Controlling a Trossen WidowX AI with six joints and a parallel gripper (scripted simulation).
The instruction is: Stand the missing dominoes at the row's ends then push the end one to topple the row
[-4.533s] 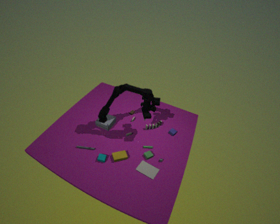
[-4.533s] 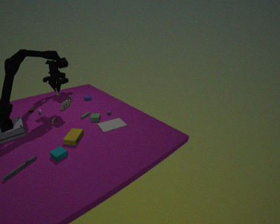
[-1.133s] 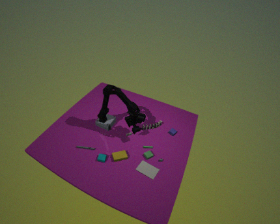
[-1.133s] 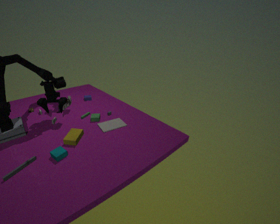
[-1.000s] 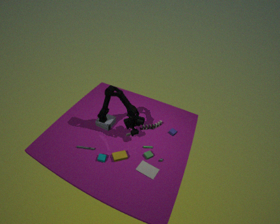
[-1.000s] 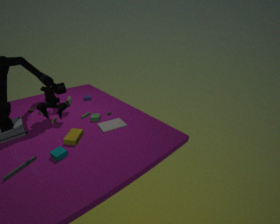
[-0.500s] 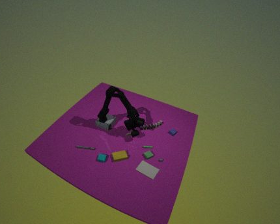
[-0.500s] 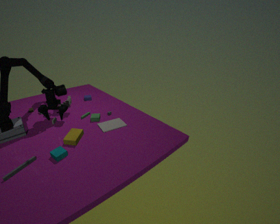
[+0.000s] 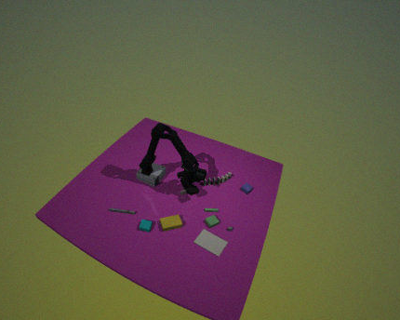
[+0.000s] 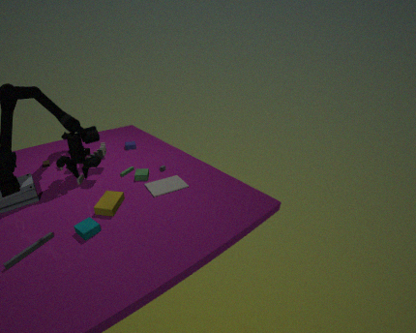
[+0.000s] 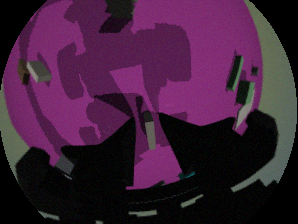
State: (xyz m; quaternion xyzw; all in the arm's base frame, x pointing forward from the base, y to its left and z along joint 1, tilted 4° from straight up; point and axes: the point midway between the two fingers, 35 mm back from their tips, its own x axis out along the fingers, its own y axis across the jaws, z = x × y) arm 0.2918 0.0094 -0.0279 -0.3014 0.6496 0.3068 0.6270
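Observation:
The row of standing pale dominoes curves away beyond the gripper; its near end shows dark at the top of the wrist view. My gripper is low over the table, its fingers partly apart on either side of a loose pale domino. That domino seems to lie flat, and magenta table shows between it and the fingers in the wrist view. Another loose pale domino lies at the left of the wrist view; the top view does not show it clearly.
A small brown block lies near the second loose domino. A yellow block, teal block, green block, green stick, white plate, grey bar and blue block lie around.

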